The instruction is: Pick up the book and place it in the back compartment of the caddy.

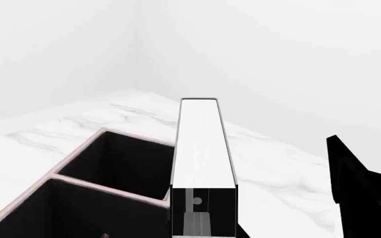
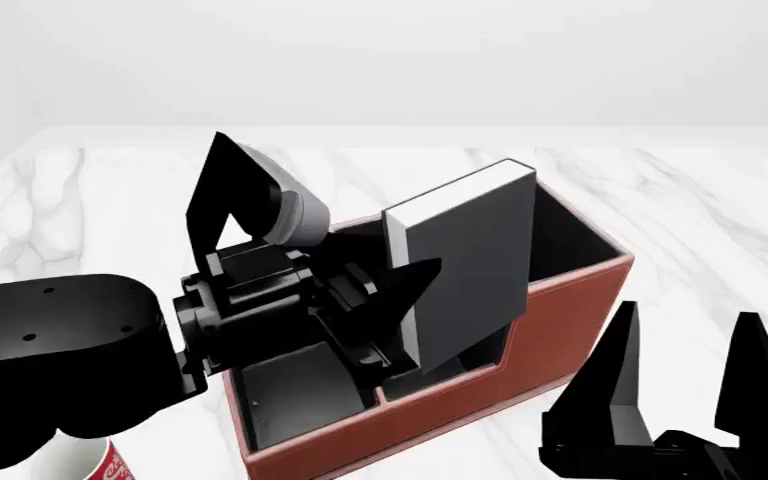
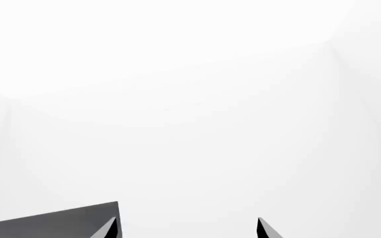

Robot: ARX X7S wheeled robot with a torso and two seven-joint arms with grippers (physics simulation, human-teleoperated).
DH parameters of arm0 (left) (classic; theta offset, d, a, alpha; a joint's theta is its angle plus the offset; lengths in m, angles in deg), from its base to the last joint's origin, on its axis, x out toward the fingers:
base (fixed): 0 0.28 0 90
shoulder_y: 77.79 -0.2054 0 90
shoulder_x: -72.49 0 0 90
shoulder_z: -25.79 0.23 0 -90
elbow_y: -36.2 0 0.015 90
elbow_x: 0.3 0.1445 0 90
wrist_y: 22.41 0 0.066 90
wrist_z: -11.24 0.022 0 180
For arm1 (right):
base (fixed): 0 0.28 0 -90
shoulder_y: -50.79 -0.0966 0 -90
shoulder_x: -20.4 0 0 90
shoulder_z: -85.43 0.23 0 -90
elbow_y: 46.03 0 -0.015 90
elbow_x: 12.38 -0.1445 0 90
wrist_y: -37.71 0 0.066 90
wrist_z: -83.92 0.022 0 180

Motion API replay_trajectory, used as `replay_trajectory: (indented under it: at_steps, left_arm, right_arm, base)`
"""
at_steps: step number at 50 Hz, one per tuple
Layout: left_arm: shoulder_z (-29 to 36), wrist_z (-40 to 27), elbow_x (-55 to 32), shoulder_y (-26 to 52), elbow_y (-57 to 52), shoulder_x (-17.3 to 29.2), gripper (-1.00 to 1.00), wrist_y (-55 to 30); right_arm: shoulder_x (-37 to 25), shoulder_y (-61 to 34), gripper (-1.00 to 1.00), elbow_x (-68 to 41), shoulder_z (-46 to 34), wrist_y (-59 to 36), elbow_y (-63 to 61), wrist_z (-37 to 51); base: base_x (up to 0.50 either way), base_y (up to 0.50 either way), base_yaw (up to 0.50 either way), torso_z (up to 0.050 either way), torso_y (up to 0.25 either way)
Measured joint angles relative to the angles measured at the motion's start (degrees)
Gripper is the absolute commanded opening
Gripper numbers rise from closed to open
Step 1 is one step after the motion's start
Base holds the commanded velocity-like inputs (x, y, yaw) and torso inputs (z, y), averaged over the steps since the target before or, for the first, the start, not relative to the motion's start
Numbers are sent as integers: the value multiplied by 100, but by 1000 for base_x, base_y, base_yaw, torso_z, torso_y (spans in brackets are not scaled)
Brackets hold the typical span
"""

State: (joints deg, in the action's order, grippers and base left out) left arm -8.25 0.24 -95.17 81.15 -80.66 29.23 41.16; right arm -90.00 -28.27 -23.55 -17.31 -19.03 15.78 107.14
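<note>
**Book tilted over the caddy, left gripper clamped on it**

The book (image 2: 471,265) is in the air above the caddy (image 2: 564,300), leaning so its top points toward about 1 o'clock in the head view, white page edges facing up and left. Its lower end dips into the middle of the caddy, near the low-cut wall. I cannot tell for sure which cell it sits over.

The left gripper (image 2: 391,320) is closed on the book's lower part, one finger against each cover. In the left wrist view the page edges (image 1: 200,144) run straight away from the camera, with two black-lined cells (image 1: 124,163) beside them.

The right gripper (image 2: 684,395) stands at 5 o'clock of the caddy, fingers spread apart, holding nothing.

By the look of it, the book is a stiff hardcover that will not bend or crush, and is probably light. Its smooth black covers may slip, so a hold across both covers, well in from the edge, seems best. Held low as it is, the top could swing, and a corner might catch the caddy's rim or divider on the way down.

A red-and-white mug (image 2: 97,465) peeks in at 7 o'clock.
</note>
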Motion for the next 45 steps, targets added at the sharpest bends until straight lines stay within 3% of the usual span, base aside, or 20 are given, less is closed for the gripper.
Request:
replay_trajectory:
  at_steps: [10, 28, 45]
  left_arm:
    - [50, 205, 5, 107, 406, -150, -100, -97]
    - [570, 910, 939, 399, 490, -289, -100, -662]
    - [602, 1316, 1481, 444, 594, -336, -100, -528]
  right_arm:
    - [-9, -16, 100, 3, -22, -4, 20, 9]
    - [-23, -37, 100, 8, -61, -13, 54, 27]
    - [-28, -55, 100, 21, -110, 22, 136, 27]
  base:
    - [0, 0, 0, 0, 1]
    - [0, 0, 0, 1, 1]
    - [0, 0, 0, 0, 2]
